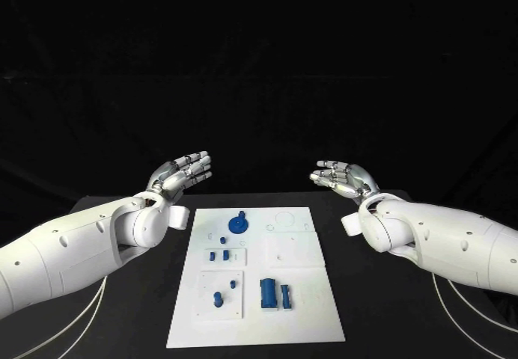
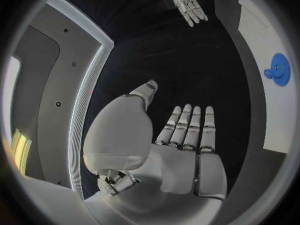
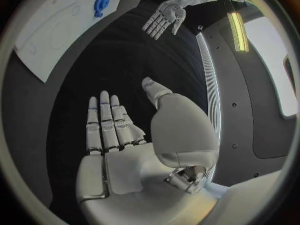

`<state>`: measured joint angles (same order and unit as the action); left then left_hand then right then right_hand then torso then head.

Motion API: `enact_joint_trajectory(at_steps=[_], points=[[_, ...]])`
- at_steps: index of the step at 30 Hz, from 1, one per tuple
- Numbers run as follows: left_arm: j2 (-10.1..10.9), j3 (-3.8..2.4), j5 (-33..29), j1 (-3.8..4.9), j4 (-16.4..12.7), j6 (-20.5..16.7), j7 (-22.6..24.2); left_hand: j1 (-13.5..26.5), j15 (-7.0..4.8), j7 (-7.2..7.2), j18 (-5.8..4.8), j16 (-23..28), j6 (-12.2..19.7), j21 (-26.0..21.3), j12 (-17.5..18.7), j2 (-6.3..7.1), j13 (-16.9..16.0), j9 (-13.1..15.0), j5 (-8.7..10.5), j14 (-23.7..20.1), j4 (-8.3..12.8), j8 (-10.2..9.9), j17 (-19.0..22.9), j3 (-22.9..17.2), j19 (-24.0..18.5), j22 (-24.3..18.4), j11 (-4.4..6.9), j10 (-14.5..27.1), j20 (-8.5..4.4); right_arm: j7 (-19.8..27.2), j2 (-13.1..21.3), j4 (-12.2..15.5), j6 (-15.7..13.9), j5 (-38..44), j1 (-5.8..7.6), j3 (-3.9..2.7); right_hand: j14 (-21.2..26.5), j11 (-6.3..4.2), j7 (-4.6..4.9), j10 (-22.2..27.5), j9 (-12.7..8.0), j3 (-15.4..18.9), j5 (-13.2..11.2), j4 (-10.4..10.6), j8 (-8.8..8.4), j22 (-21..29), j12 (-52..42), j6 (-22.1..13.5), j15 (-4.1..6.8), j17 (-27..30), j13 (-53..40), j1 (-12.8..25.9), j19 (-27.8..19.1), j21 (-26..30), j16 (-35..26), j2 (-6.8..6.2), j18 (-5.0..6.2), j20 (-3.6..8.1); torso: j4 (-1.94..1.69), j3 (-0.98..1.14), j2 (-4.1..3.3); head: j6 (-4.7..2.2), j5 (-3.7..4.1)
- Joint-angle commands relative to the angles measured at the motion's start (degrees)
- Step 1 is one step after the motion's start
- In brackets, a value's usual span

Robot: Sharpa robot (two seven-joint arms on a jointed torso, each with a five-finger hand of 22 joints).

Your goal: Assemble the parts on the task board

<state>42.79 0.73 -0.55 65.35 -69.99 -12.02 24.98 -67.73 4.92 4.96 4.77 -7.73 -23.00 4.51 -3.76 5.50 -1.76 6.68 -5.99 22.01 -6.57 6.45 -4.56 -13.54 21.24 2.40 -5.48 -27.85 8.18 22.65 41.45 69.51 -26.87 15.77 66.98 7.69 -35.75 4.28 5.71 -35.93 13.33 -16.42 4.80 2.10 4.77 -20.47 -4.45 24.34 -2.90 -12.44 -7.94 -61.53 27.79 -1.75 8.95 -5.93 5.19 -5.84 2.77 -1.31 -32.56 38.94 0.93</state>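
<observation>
Beyond the task board point(image 1: 256, 278), left hand point(image 1: 181, 173) and right hand point(image 1: 342, 178) raised, fingers spread, holding nothing

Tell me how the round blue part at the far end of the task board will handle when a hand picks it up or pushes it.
The round blue part looks like rigid moulded plastic, so probably stiff and light. It lies flat on the task board, so a push would likely slide it rather than roll it. Its low profile may make pinching awkward. Both the left hand and right hand are open and away from it.
</observation>
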Motion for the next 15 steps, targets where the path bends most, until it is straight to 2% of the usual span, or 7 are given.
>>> enact_joint_trajectory(at_steps=[1, 2, 4, 5, 7, 9, 15], points=[[0.0, -0.08, 0.3, -0.35, -1.4, -2.3, 0.3, 22.3, -4.92, -4.96, -4.77, 7.7, 23.0, -4.5, 3.8, -5.50, 1.8, -6.7, 5.99, -22.0, 6.6, -6.4, 4.6, 13.5, -21.2, -2.4, 5.48, 27.8, -8.18, 0.8, 0.2, 2.0, -2.2, -1.5, -0.63, -0.62, 35.8, -4.28, -5.71, 35.9, -13.3, 16.4, -4.8, -2.1, -4.77, 20.5, 4.5, -24.3, 2.90, 12.4, 7.9, 20.2, -27.8, 1.8, -8.9, 5.93, -5.19, 5.84, -0.72, 0.33, 0.33, -1.11, -0.23], [0.1, -0.10, 0.3, -0.50, -2.0, -3.2, 0.5, 24.2, -4.92, -4.96, -4.77, 7.7, 23.0, -4.5, 3.8, -5.50, 1.8, -6.7, 5.99, -22.0, 6.6, -6.4, 4.6, 13.5, -21.2, -2.4, 5.48, 27.8, -8.18, 1.1, 0.4, 2.9, -2.9, -2.2, -0.93, -0.96, 35.8, -4.28, -5.71, 35.9, -13.3, 16.4, -4.8, -2.1, -4.77, 20.5, 4.5, -24.3, 2.90, 12.4, 7.9, 61.5, -27.8, 1.8, -8.9, 5.93, -5.19, 5.84, -0.98, 0.46, 0.47, -1.55, -0.31], [0.2, -0.14, 0.3, -0.83, -3.3, -5.3, 0.8, 27.0, -4.92, -4.96, -4.77, 7.7, 23.0, -4.5, 3.8, -5.50, 1.8, -6.7, 5.99, -22.0, 6.6, -6.4, 4.6, 13.5, -21.2, -2.4, 5.48, 27.8, -8.18, 1.8, 0.7, 5.0, -4.6, -3.8, -1.62, -1.75, 35.8, -4.28, -5.71, 35.9, -13.3, 16.4, -4.8, -2.1, -4.77, 20.5, 4.5, -24.3, 2.90, 12.4, 7.9, 61.5, -27.8, 1.8, -8.9, 5.93, -5.19, 5.84, -1.57, 0.74, 0.77, -2.53, -0.52], [0.3, -0.17, 0.3, -1.03, -4.0, -6.5, 1.0, 67.7, -4.92, -4.96, -4.77, 7.7, 23.0, -4.5, 3.8, -5.50, 1.8, -6.7, 5.99, -22.0, 6.6, -6.4, 4.6, 13.5, -21.2, -2.4, 5.48, 27.8, -8.18, 2.2, 0.9, 6.2, -5.6, -4.7, -2.02, -2.20, 35.8, -4.28, -5.71, 35.9, -13.3, 16.4, -4.8, -2.1, -4.77, 20.5, 4.5, -24.3, 2.90, 12.4, 7.9, 61.5, -27.8, 1.8, -8.9, 5.93, -5.19, 5.84, -1.83, 0.87, 0.90, -2.98, -0.61], [0.5, -0.25, 0.3, -1.60, -6.2, -10.0, 1.5, 67.7, -4.92, -4.96, -4.77, 7.7, 23.0, -4.5, 3.8, -5.50, 1.8, -6.7, 5.99, -22.0, 6.6, -6.4, 4.6, 13.5, -21.2, -2.4, 5.48, 27.8, -8.18, 3.5, 1.5, 9.7, -8.5, -7.5, -3.21, -3.56, 35.8, -4.28, -5.71, 35.9, -13.3, 16.4, -4.8, -2.1, -4.77, 20.5, 4.5, -24.3, 2.90, 12.4, 7.9, 61.5, -27.8, 1.8, -8.9, 5.93, -5.19, 5.84, -2.36, 1.12, 1.17, -3.87, -0.79], [0.7, -0.32, 0.4, -2.13, -8.2, -13.3, 2.0, 67.7, -4.92, -4.96, -4.77, 7.7, 23.0, -4.5, 3.8, -5.50, 1.8, -6.7, 5.99, -22.0, 6.6, -6.4, 4.6, 13.5, -21.2, -2.4, 5.48, 27.8, -8.18, 4.4, 2.0, 12.6, -10.8, -9.7, -4.17, -4.66, 35.8, -4.28, -5.71, 35.9, -13.3, 16.4, -4.8, -2.1, -4.77, 20.5, 4.5, -24.3, 2.90, 12.4, 7.9, 61.5, -27.8, 1.8, -8.9, 5.93, -5.19, 5.84, -2.62, 1.24, 1.31, -4.31, -0.88], [1.4, -0.55, 0.5, -3.89, -15.0, -24.1, 3.6, 67.7, -4.92, -4.96, -4.77, 7.7, 23.0, -4.5, 3.8, -5.50, 1.8, -6.7, 5.99, -22.0, 6.6, -6.4, 4.6, 13.5, -21.2, -2.4, 5.48, 27.8, -8.18, 6.6, 3.0, 18.9, -16.0, -14.5, -6.29, -7.08, 35.8, -4.28, -5.71, 35.9, -13.3, 16.4, -4.8, -2.1, -4.77, 20.5, 4.5, -24.3, 2.90, 12.4, 7.9, 61.5, -27.8, 1.8, -8.9, 5.93, -5.19, 5.84, -2.77, 1.31, 1.38, -4.56, -0.93]])
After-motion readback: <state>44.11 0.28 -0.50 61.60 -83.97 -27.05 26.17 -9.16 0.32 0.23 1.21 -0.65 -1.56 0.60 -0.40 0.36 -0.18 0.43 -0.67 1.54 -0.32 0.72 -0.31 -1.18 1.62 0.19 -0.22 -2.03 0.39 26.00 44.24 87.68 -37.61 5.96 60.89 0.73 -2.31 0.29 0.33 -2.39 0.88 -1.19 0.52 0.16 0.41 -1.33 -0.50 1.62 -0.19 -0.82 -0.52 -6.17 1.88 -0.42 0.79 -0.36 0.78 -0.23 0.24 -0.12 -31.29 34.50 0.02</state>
